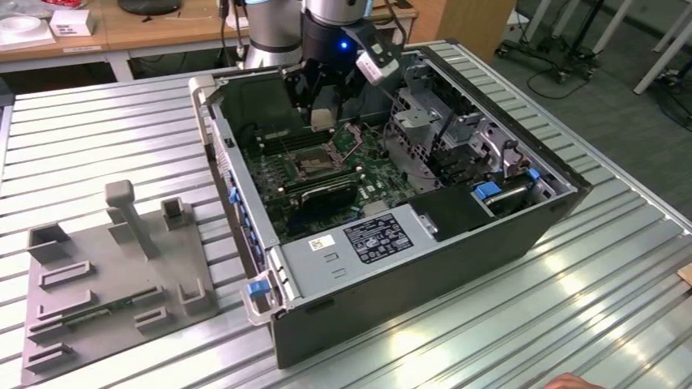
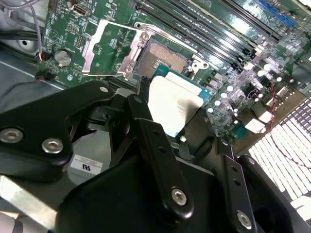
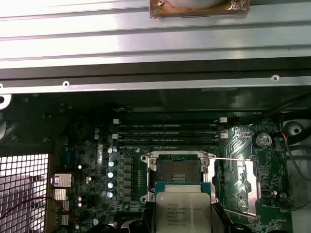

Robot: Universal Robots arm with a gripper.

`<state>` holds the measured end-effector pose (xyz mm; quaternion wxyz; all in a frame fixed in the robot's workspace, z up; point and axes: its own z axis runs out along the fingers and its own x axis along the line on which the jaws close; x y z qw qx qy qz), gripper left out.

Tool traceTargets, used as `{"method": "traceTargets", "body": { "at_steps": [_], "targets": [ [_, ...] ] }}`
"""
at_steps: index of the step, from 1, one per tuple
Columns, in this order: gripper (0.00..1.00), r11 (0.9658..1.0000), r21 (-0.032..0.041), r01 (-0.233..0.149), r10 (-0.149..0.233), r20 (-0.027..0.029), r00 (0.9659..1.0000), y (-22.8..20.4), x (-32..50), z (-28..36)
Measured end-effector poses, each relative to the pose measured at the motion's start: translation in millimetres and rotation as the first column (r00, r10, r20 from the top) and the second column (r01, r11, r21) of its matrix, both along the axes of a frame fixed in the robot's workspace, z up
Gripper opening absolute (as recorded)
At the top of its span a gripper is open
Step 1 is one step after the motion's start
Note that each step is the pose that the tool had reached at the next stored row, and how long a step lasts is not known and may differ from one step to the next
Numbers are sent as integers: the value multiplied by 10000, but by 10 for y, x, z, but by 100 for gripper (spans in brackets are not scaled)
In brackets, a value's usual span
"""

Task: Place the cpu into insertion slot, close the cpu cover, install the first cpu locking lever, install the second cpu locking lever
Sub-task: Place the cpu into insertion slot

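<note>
The gripper (image 1: 321, 109) hangs inside the open case (image 1: 519, 235), above the green board (image 1: 373, 174). It is clenched on the cpu (image 2: 172, 99). In the second wrist view its black fingers (image 2: 146, 131) press two opposite edges of the chip, whose silvery face is turned toward the camera. In the first wrist view the cpu (image 3: 182, 211) sits between the fingers, above the board and close to the slot (image 3: 177, 172), not yet seated in it.

The slot is uncovered, and its dark centre and metal rim show in both wrist views. The cover (image 3: 245, 182) is swung open and lies back just beside the slot, with green board showing through its window. Long black memory slots (image 3: 167, 133) run in parallel on the slot's other side.

The case rests on a ribbed metal table (image 1: 605, 284). On the exterior view's left, well apart from the case, lies a grey fixture plate (image 1: 108, 284).
</note>
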<state>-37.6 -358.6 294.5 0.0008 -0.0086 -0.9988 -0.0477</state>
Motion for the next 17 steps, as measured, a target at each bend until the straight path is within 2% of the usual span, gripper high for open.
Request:
{"method": "traceTargets", "body": {
  "at_steps": [5,13,15,17],
  "targets": [
    [54,10000,2,-48,48,54,10000,0,-5,-72],
    [54,10000,22,-46,46,58,10000,0,-5,-77],
    [54,9999,24,104,-104,59,9999,0,-4,-84],
    [54,9991,21,419,-419,58,9991,0,-5,-92]
  ]
}}
